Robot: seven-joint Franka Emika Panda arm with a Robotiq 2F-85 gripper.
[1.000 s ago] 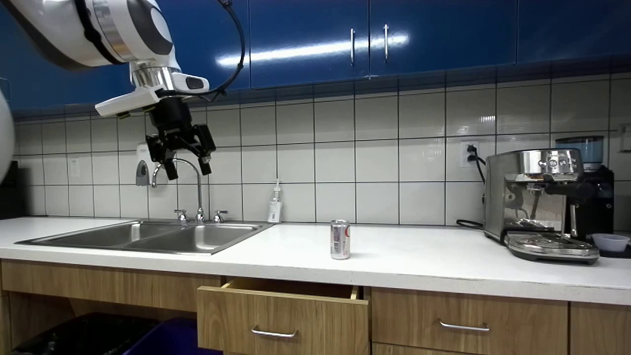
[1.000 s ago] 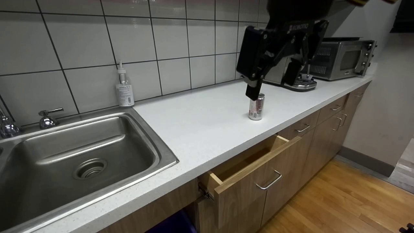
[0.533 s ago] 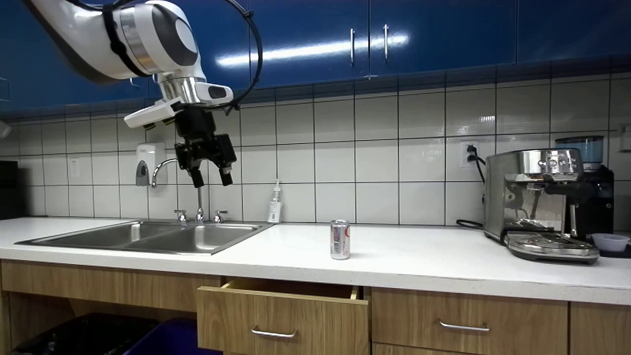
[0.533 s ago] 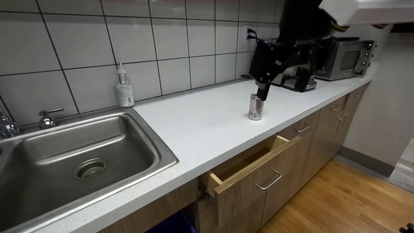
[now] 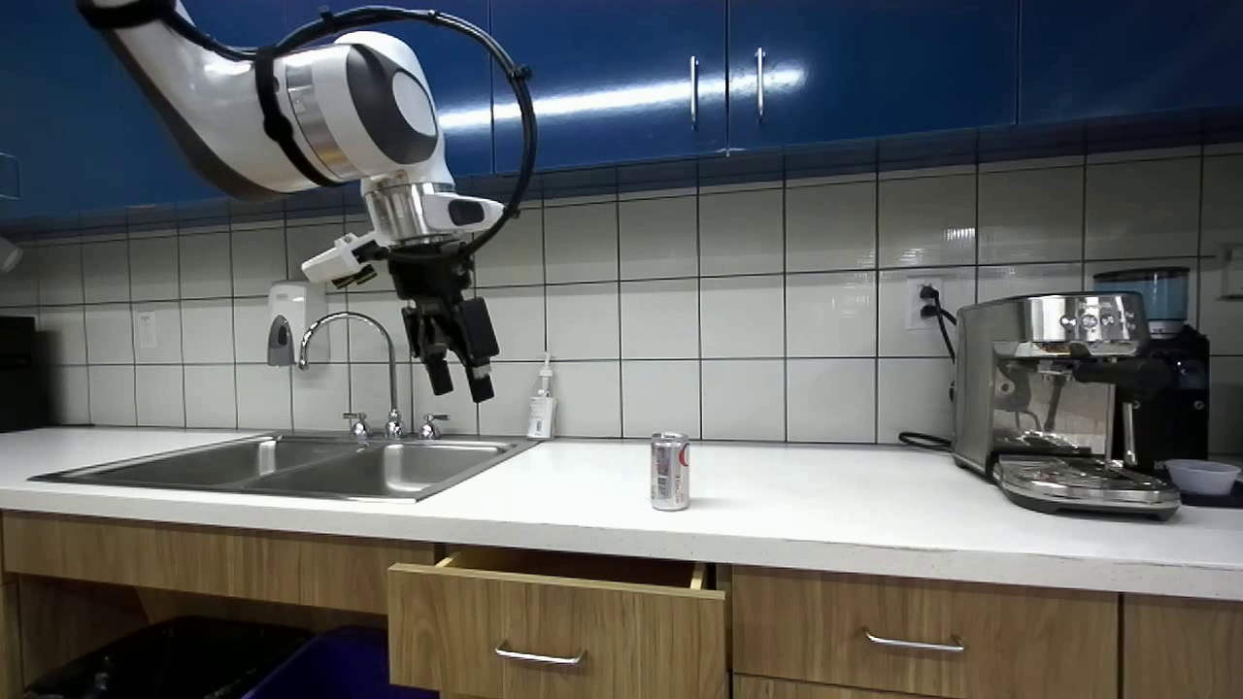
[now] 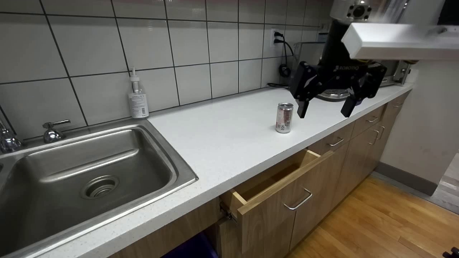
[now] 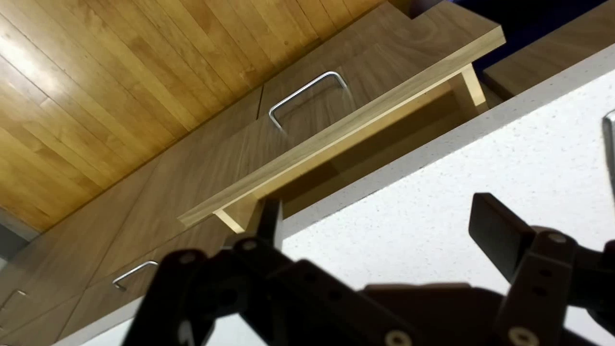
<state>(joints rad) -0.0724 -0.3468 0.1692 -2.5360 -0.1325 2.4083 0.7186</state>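
In an exterior view, glossy blue wall cabinets (image 5: 602, 58) hang above and behind the tool (image 5: 461, 386), and the white tabletop (image 5: 796, 490) runs below it. A double-basin steel sink (image 5: 398, 468) lies mostly to the tool's lower left; lower down, a wood-fronted drawer (image 5: 558, 626) juts partway out. Well to the tool's right stands an espresso machine (image 5: 1083, 325). The tool is released, jaws spread. A pump bottle (image 5: 541, 413) stands to its lower right. Farther that way, apart from the tool, a silver soda can (image 5: 670, 473) with red marks stands upright on the tabletop.
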